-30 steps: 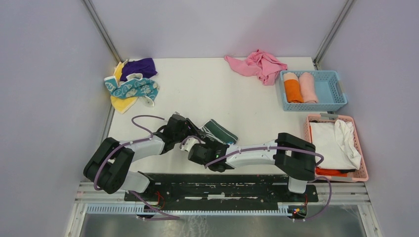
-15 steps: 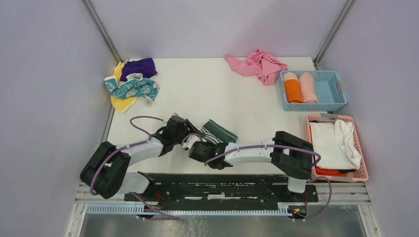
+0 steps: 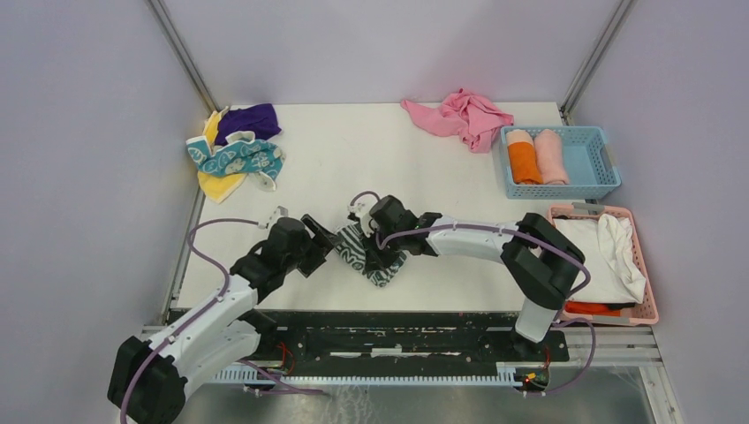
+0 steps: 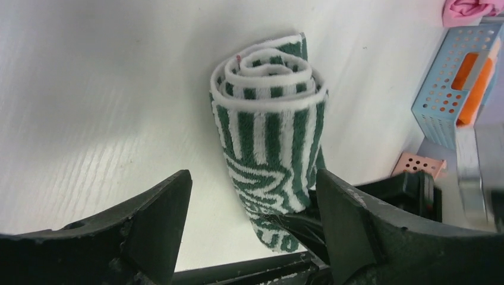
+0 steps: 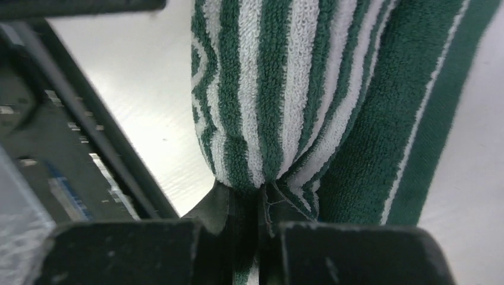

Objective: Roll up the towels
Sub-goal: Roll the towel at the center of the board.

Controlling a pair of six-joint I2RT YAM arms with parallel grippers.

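A green-and-white striped towel (image 3: 371,256), rolled up, is near the table's front middle. In the left wrist view its spiral end (image 4: 270,77) faces the camera. My right gripper (image 3: 380,237) is shut on the roll, pinching a fold of the striped cloth (image 5: 279,89) between its fingertips (image 5: 241,202). My left gripper (image 3: 329,243) stands open just left of the roll, its fingers (image 4: 166,202) on either side of it and apart from it. At the far left lie the teal-and-white towel (image 3: 237,159), the yellow towel (image 3: 216,184) and the purple towel (image 3: 249,119) in a loose heap.
A crumpled pink cloth (image 3: 464,115) lies at the back. A blue basket (image 3: 609,163) at the right holds an orange and a pink roll. Nearer, a pink basket (image 3: 552,238) holds white fabric. A black rail (image 3: 380,327) runs along the table's front edge.
My right gripper has shut on the striped roll after turning in place. My left gripper has opened wider, let the roll go and moved up and to the left.
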